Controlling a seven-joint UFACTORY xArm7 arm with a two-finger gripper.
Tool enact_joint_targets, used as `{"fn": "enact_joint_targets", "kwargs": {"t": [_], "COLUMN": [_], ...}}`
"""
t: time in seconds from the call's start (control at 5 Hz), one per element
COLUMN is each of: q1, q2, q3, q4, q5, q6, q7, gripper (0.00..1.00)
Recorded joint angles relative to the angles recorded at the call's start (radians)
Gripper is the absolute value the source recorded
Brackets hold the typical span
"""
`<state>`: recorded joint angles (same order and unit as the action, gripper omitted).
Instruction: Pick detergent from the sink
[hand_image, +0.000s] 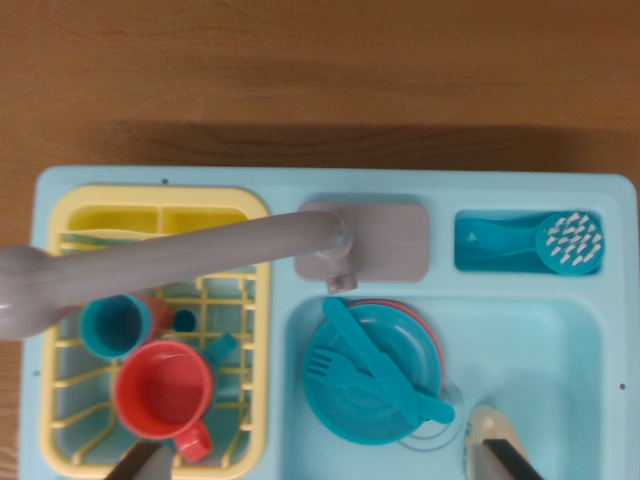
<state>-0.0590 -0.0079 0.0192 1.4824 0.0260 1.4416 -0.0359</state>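
Note:
A light blue toy sink (560, 340) fills the wrist view. At the bottom right of its basin lies a cream-coloured object (487, 425), apparently the detergent bottle, cut off by the frame edge. My gripper (325, 462) is open, and only its two dark fingertips show at the bottom edge. The fingertip on the wrist view's right (512, 462) overlaps the cream object. The other fingertip (140, 464) hangs over the yellow rack. Nothing is held between them.
Stacked teal and pink plates (400, 345) carry a teal fork and knife (385, 365) in the basin's left part. The grey faucet (180, 255) swings left over the yellow dish rack (255, 330), which holds a red cup (163, 390) and a teal cup (113, 325). A teal brush (568, 241) lies at the top right.

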Motion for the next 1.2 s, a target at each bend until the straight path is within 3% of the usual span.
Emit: {"fn": "enact_joint_targets", "kwargs": {"t": [0.2, 0.4, 0.6, 0.8, 1.0, 1.2], "q1": [-0.0062, -0.0062, -0.0131, -0.0131, -0.0204, -0.0204], "q2": [0.005, 0.005, 0.011, 0.011, 0.017, 0.017], "q3": [-0.008, -0.008, -0.016, -0.016, -0.025, -0.025], "q4": [-0.036, -0.036, -0.076, -0.076, -0.118, -0.118], "q5": [0.0027, 0.0027, 0.0057, 0.0057, 0.0089, 0.0089], "q6": [-0.036, -0.036, -0.076, -0.076, -0.118, -0.118], "q7": [-0.020, -0.020, -0.042, -0.042, -0.066, -0.066], "gripper": [0.00, 0.00, 0.00, 0.00, 0.00, 0.00]}}
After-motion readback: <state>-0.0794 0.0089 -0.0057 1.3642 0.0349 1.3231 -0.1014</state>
